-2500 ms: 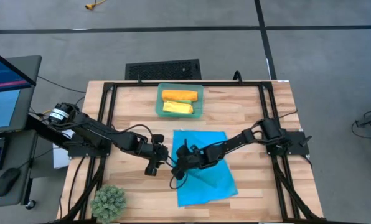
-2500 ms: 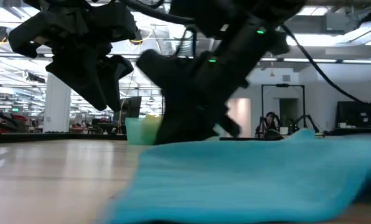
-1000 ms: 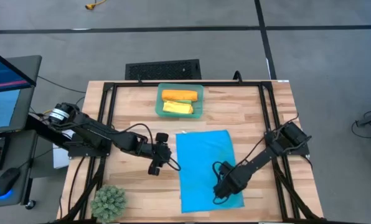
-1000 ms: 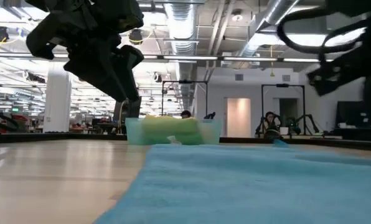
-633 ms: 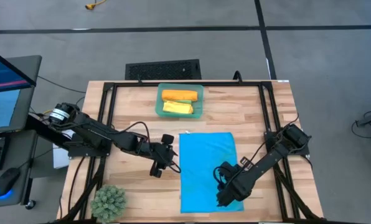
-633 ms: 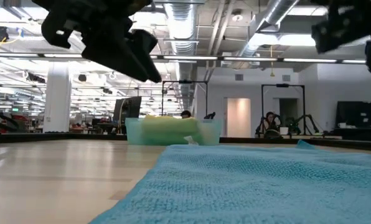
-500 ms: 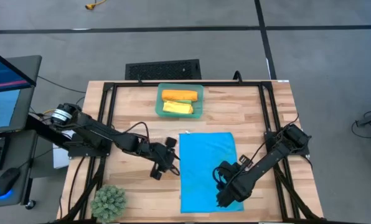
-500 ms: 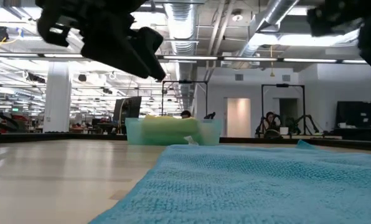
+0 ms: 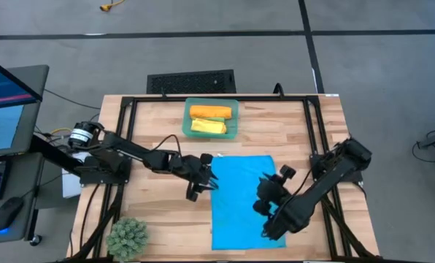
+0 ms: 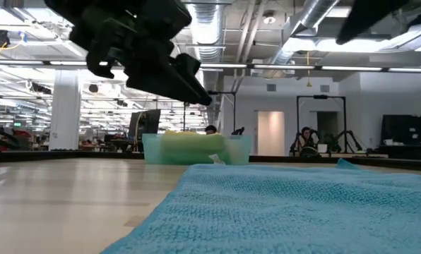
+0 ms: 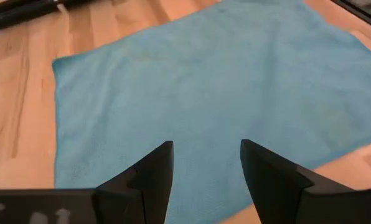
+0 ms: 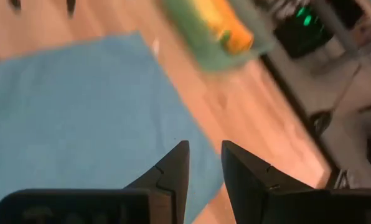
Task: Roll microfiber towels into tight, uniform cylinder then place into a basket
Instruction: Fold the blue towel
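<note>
High view: the blue towel (image 9: 243, 201) lies flat mid-table, not yet rolled, so you'll need an edge pinched next. Your left gripper (image 9: 205, 177) hovers at its left edge, jaws open and empty. The right gripper (image 9: 270, 191) hangs above it, seemingly part-open, empty.
</note>
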Action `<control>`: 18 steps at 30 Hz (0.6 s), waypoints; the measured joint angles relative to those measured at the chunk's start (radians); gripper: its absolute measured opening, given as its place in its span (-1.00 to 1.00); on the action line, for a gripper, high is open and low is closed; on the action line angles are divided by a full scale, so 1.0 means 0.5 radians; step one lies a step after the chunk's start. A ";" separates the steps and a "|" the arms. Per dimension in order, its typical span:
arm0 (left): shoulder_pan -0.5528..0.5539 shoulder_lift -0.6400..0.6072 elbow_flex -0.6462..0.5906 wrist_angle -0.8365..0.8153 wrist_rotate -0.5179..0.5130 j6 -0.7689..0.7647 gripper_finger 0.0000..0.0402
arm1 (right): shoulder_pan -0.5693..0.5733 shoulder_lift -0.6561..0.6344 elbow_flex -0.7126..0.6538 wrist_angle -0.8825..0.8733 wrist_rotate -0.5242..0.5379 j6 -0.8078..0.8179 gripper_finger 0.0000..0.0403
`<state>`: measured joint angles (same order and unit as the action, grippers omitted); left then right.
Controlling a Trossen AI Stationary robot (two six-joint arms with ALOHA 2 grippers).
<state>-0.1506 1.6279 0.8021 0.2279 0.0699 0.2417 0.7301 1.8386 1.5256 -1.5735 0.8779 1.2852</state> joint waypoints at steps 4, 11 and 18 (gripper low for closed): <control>0.073 0.095 0.000 0.024 0.097 -0.043 -0.11 | -0.019 -0.157 -0.080 0.002 0.312 0.057 -0.41; 0.111 0.287 -0.002 0.143 0.153 -0.044 -0.11 | -0.073 -0.323 -0.194 0.005 0.706 0.400 -0.41; 0.165 0.301 0.001 0.166 0.152 -0.043 -0.11 | -0.066 -0.321 -0.172 0.006 0.821 0.367 -0.41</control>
<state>-0.0682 1.7786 0.8024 0.3111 0.1459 0.2203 0.6970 1.6779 1.4397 -1.5703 1.2884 1.4689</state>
